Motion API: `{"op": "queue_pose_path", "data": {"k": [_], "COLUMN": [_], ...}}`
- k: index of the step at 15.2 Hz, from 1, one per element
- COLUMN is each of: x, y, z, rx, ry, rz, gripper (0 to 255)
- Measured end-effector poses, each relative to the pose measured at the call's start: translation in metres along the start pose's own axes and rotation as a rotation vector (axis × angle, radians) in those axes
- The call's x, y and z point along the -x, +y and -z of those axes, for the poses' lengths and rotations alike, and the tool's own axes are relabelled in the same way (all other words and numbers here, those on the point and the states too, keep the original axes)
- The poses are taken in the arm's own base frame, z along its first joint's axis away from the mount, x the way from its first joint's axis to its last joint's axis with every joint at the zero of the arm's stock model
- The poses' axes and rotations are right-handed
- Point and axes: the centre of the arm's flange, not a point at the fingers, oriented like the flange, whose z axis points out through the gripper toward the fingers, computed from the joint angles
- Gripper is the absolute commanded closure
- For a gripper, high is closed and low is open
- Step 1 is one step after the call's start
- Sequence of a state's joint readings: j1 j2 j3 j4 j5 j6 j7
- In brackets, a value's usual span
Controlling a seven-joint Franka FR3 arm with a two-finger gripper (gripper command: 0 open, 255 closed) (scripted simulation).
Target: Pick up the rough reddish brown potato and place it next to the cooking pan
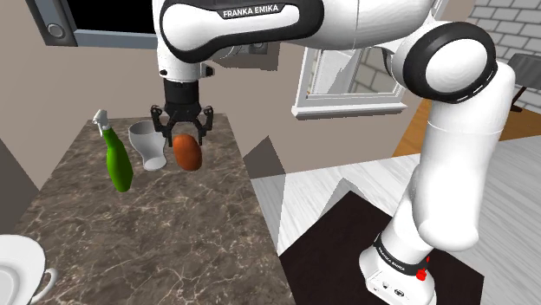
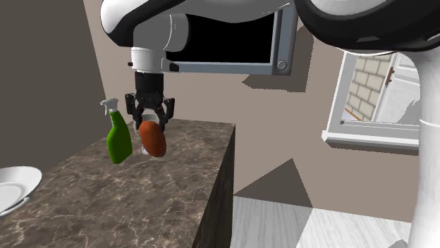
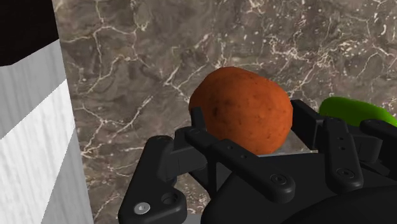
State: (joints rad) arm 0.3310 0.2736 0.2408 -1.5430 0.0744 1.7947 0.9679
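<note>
**Gripper pinching the potato over the far end of the counter**

Gripper (image 1: pixel 185 137) points straight down, its two black fingers pressed onto the sides of a reddish-brown potato (image 1: pixel 186 152). The potato hangs below the fingertips and appears to be off the surface.

It sits over the far end of a dark, veined stone counter (image 1: pixel 173 234). In the shoulder view, a white cup (image 1: pixel 147 143) stands just beside the potato at ten o'clock. A green spray bottle (image 1: pixel 117 160), which looks tilted, is at nine o'clock, near the cup. I cannot tell whether the cup and the potato touch.

The counter's long edge runs at three o'clock from the potato, close by. Past it the side drops to a pale plank floor (image 1: pixel 303 186). The wrist view shows the same edge, with floor planks beyond it beside one finger.

A white pan (image 1: pixel 17 269) with a loop handle lies at the counter's near corner, at seven o'clock from the potato and well apart from it. Bare stone stretches between the two.

The robot's dark stand (image 1: pixel 347 251) is at four o'clock, across the floor gap.
</note>
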Motion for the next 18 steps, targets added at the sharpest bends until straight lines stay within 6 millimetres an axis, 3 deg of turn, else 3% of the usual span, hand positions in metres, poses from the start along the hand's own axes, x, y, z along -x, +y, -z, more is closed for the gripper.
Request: {"op": "queue_pose_path", "data": {"k": [4,18], "x": [0.038,0.201], "y": [-0.029,-0.128], "z": [-0.011,-0.033], "rx": [0.000,0.000], "ry": [-0.001,0.000], "rz": [0.000,0.000], "gripper": [255,255]}}
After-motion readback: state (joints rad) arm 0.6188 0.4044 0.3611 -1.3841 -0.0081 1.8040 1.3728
